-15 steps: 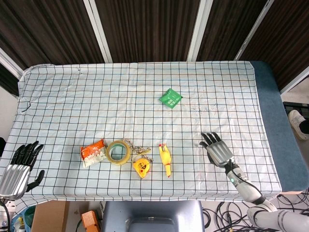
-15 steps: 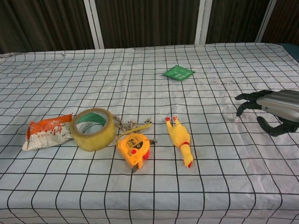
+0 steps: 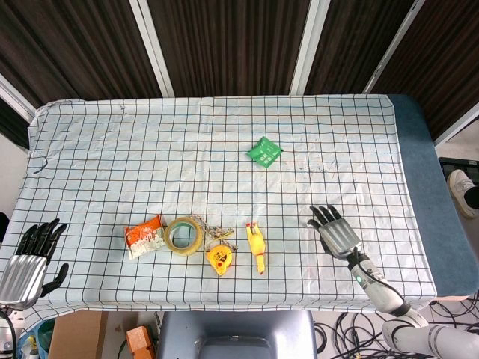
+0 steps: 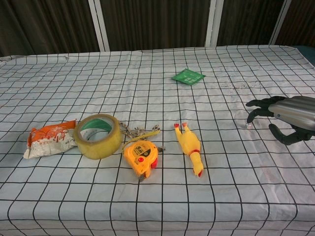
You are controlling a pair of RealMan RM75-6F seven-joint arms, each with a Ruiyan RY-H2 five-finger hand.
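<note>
Fingers of the right hand [image 3: 335,232] spread, empty, near the rubber chicken [image 3: 257,248], tape measure [image 3: 218,259] beyond.

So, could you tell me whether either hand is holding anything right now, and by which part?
Nothing is held. The right hand hovers open over the table; the left hand is open beside it.
</note>
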